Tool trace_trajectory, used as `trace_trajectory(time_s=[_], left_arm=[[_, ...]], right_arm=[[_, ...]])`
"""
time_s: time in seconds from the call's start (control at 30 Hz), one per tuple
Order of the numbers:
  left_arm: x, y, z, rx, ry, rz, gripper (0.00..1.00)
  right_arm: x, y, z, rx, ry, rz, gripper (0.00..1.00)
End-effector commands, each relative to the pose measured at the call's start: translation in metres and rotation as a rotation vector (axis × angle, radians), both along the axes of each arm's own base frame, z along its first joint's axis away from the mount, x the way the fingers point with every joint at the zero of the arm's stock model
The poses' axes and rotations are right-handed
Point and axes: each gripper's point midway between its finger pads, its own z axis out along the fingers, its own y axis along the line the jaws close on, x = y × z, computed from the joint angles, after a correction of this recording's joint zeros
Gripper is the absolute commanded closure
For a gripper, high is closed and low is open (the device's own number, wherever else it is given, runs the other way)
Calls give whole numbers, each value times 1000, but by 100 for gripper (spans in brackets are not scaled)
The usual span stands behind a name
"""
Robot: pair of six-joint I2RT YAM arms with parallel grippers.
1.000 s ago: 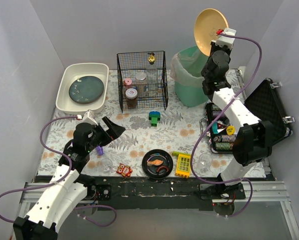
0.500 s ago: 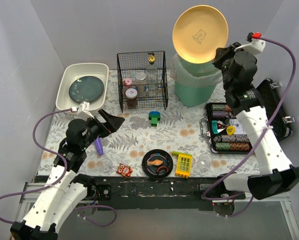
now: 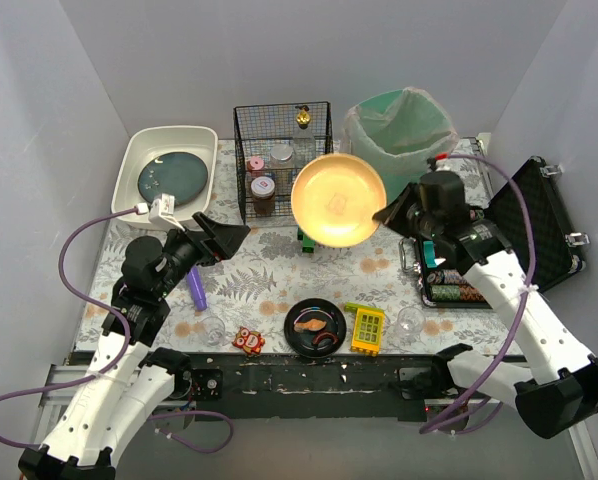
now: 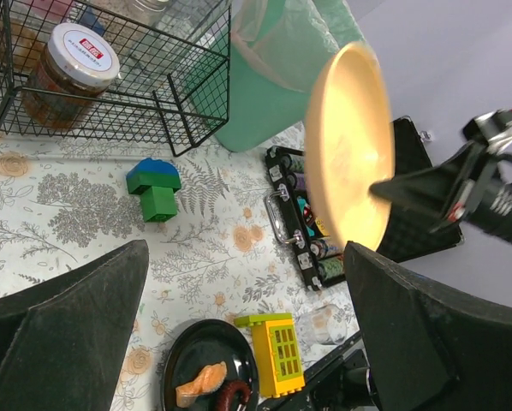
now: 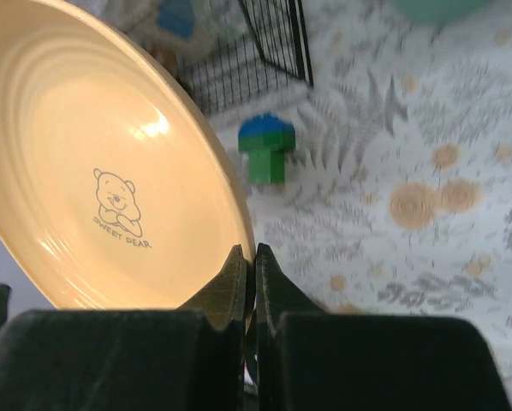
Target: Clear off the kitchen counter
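Wire basket (image 3: 319,190), green bin (image 3: 379,140), white tub (image 3: 126,190)

Glossy plate (image 3: 337,200), metal wire basket (image 3: 319,160), matt cloth kitchen counter (image 3: 269,275).

The yellow plate (image 5: 85,171) reads "SWEET DEAR" beneath a small bear drawing.

Your left gripper (image 3: 229,243) stood wide open, raised at the left, its arm bent and pointing right. Your right arm stretched leftward toward the centre, the right gripper (image 3: 384,214) pinched tight on the yellow plate (image 3: 337,200) rim.
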Motion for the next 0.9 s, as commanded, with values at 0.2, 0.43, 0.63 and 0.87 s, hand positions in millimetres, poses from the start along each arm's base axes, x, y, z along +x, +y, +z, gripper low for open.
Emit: trace_trajectory(time_s=[0.2, 0.43, 0.63, 0.87], left_arm=[[-12, -4, -18, 4, 13, -44, 2], [-15, -5, -29, 12, 41, -61, 2], [-15, -5, -40, 26, 72, -61, 2], [-14, -8, -39, 13, 70, -74, 2]], right_arm=[[-87, 72, -48, 156, 147, 232, 99], [-111, 97, -49, 237, 157, 376, 99], [-119, 111, -43, 285, 149, 459, 99], [-120, 110, -56, 245, 184, 460, 99]])
